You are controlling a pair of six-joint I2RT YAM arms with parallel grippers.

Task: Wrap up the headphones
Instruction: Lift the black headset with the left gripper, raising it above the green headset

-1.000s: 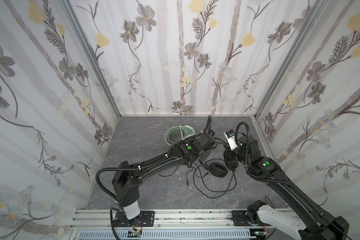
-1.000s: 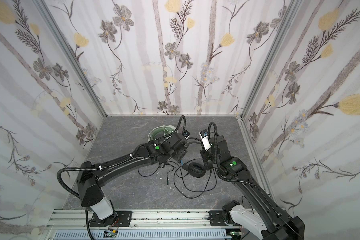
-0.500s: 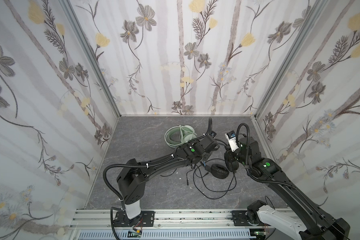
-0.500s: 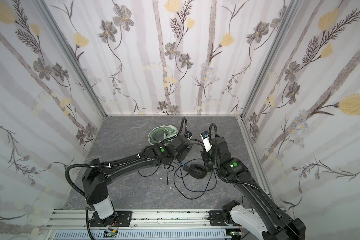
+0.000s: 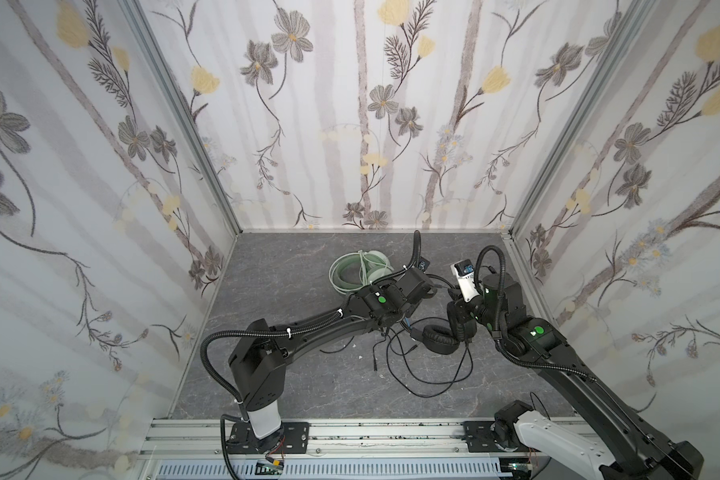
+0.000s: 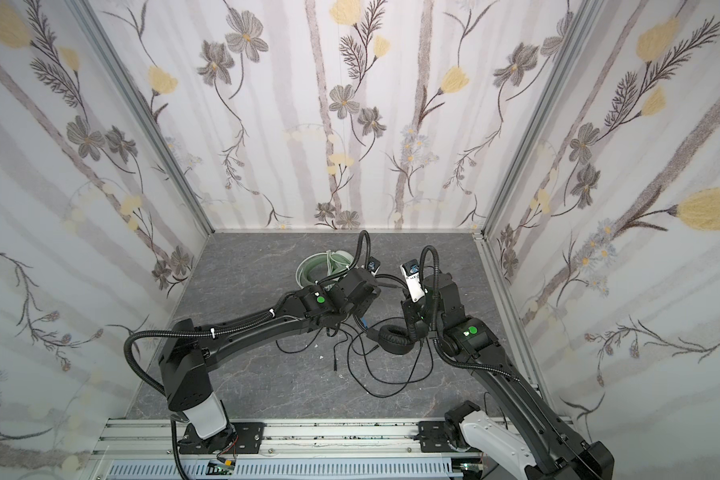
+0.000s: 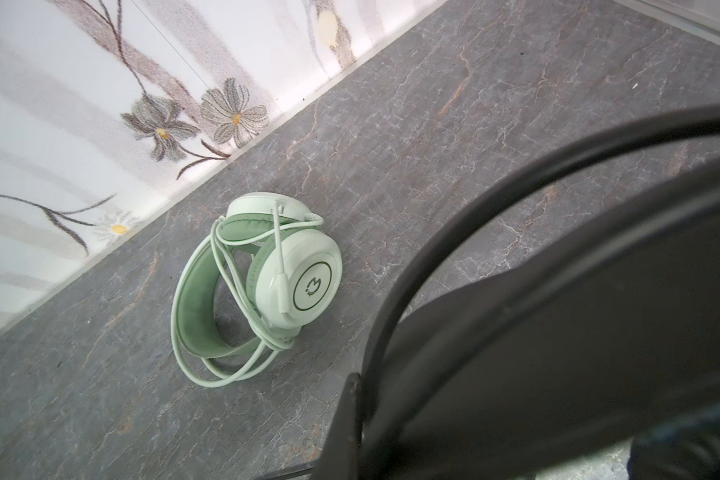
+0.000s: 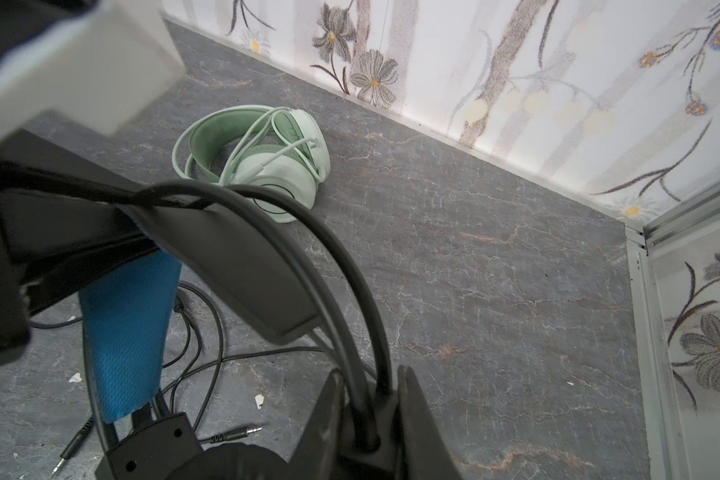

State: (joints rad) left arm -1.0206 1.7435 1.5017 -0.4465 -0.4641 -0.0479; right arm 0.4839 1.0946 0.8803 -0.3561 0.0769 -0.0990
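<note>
Shut now after closing over the last second, the left gripper (image 5: 430, 289) sits against the black headset (image 5: 437, 340); what it pinches I cannot tell. Farthest left, the green headset (image 5: 360, 270) lies near the back wall (image 5: 362, 124), its cable looped round it. Further right, the right gripper (image 8: 366, 419) is nearly closed, clamping the black headset's thin arch.

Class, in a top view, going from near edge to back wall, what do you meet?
Silver aluminium rail → loose black cable loops → black over-ear headphones with padded earcup → pale mint-green headphones → floral back wall.
</note>
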